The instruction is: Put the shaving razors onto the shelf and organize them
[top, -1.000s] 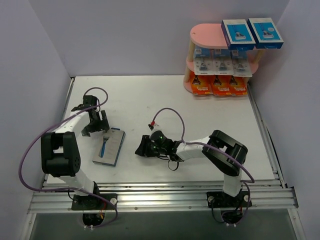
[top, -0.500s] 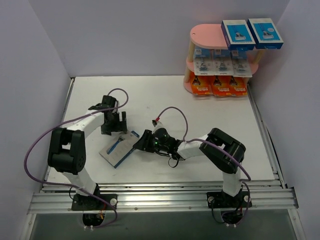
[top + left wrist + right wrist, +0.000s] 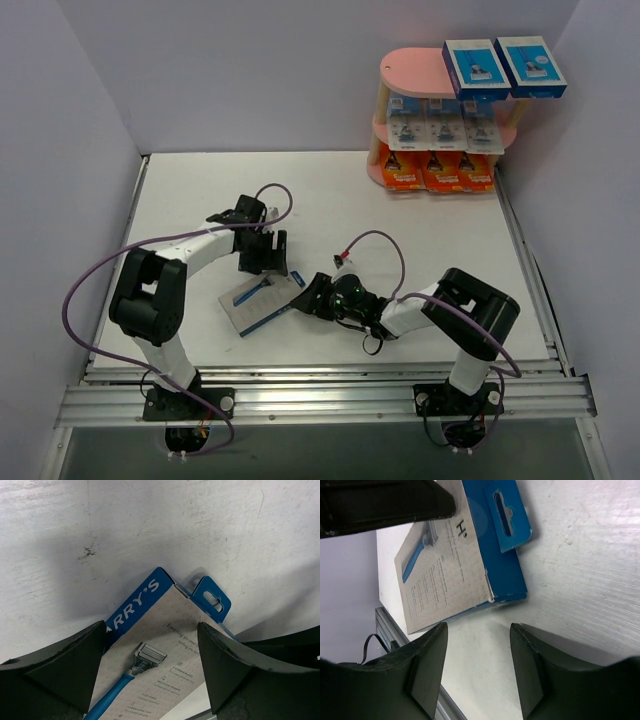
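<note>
1. Step in hand, by judgement: picking up the one loose razor box (image 3: pixel 258 302), flat on the bench (image 3: pixel 400 230) between both arms, well apart from the shelf (image 3: pixel 415 70).
2. Next move probably calls for closing on the box's hanger end, then lifting and carrying it to the shelf's top board beside the blue boxes (image 3: pixel 505 65).
3. Left hand (image 3: pixel 151 630): spread wide, straddling the box's upper end, not yet pinching.
4. Right hand (image 3: pixel 478 630): parted partway, just beside the box's corner, nothing between the fingers.
</note>
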{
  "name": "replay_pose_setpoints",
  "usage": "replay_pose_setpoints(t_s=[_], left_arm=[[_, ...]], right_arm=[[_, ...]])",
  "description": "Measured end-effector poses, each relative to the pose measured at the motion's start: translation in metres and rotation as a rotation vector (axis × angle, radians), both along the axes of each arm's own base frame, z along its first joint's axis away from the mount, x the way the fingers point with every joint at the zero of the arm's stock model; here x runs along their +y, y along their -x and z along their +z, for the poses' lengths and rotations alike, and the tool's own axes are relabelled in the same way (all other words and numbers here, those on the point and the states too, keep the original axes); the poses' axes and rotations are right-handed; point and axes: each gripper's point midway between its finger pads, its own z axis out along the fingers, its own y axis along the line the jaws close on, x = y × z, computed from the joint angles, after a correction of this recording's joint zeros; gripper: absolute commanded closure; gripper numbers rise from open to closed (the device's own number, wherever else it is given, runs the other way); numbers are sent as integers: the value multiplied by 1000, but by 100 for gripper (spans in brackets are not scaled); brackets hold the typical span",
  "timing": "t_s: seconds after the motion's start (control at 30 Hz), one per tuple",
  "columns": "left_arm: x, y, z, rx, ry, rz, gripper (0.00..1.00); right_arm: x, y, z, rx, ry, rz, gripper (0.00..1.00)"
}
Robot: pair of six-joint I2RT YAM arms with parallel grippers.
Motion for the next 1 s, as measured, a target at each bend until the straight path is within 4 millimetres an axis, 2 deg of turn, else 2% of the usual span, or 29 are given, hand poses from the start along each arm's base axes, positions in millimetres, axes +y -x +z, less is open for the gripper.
replay_pose_setpoints(t_s=[0.2, 0.5, 0.77, 1.0], left_arm=[[-8, 4, 1, 13, 38, -10, 18], [-7, 0, 3, -20, 28, -28, 18], [-5, -1, 3, -26, 19, -33, 18], [-8, -1, 4, -27, 34, -42, 17]], right_arm=[[-1, -11, 16, -50, -18, -40, 49], [1, -36, 19, -68, 17, -88, 49], [3, -49, 25, -96, 72, -103, 49], [4, -52, 30, -109, 100, -96, 50]])
